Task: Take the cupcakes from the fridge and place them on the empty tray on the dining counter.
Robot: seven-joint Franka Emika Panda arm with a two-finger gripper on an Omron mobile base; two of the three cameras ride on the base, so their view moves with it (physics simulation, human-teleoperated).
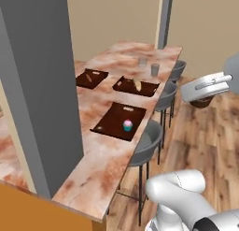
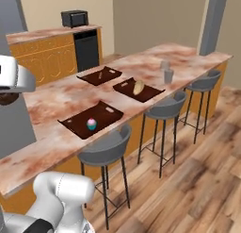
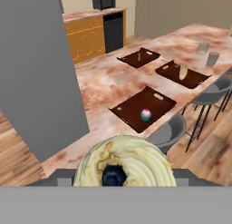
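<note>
gripper (image 3: 123, 175): clamped on brown cupcake (image 3: 124, 163), carried upright so cream top stays intact | pink cupcake (image 2: 91, 124): already on empty tray (image 2: 106, 115) near counter (image 2: 61, 97) stool-side edge | remaining: carry brown one to the bare tray area beside it

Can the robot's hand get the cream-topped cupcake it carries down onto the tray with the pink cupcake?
Probably yes. The hand holds the brown cupcake in the air off the counter's stool side, and the near tray has bare room beside the pink cupcake. Only the stools stand below that path.
</note>
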